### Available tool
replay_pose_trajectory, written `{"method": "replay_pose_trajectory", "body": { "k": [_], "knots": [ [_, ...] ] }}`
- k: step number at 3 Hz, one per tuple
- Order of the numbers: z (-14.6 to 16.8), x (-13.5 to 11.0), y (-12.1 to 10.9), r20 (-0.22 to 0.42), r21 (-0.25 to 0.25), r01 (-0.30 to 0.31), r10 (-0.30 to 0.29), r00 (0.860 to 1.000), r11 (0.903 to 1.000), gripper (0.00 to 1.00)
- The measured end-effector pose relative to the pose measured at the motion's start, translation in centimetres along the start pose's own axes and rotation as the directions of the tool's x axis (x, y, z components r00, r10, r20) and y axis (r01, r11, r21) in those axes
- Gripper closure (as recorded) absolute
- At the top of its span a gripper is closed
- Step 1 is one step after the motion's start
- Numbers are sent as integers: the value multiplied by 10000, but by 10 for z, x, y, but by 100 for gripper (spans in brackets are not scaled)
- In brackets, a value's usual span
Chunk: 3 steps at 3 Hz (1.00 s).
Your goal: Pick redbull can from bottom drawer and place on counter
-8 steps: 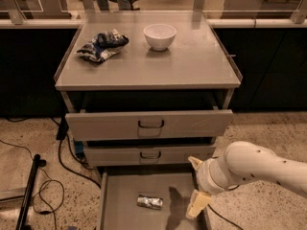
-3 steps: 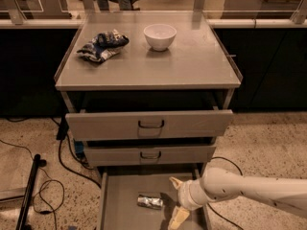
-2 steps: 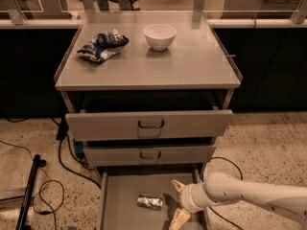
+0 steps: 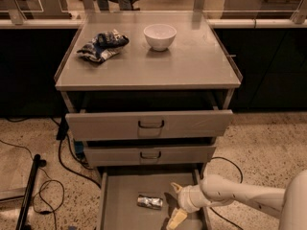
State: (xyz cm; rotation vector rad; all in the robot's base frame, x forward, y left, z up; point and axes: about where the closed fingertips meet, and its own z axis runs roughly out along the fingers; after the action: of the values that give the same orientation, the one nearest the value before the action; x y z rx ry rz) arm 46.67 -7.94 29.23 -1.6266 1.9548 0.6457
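The redbull can (image 4: 149, 201), slim and shiny silver, lies on its side in the open bottom drawer (image 4: 120, 195), near the middle. My gripper (image 4: 175, 203) is low over the drawer just right of the can, its two cream fingers (image 4: 176, 219) spread open, nothing between them. The white arm reaches in from the lower right. The counter (image 4: 182, 66) is the grey-beige cabinet top above.
A white bowl (image 4: 159, 35) and a blue-and-white cloth bundle (image 4: 102, 44) sit on the counter. Two upper drawers (image 4: 148, 124) with black handles stick out partly above the bottom one. Cables (image 4: 48, 188) and a black pole (image 4: 28, 190) lie on the floor at left.
My arm has swung left and down from the drawer's right side, bringing the gripper close beside the can. The can has not moved.
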Motion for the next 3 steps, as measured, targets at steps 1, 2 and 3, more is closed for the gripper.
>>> {"method": "replay_pose_trajectory", "body": {
  "k": [1, 2, 3],
  "knots": [
    [23, 4, -9, 127, -67, -199, 200, 9997, 9998, 0],
    [50, 17, -26, 376, 133, -637, 632, 9973, 9979, 0],
    [70, 33, -40, 696, 322, -1129, 1105, 9914, 9931, 0]
  ]
}}
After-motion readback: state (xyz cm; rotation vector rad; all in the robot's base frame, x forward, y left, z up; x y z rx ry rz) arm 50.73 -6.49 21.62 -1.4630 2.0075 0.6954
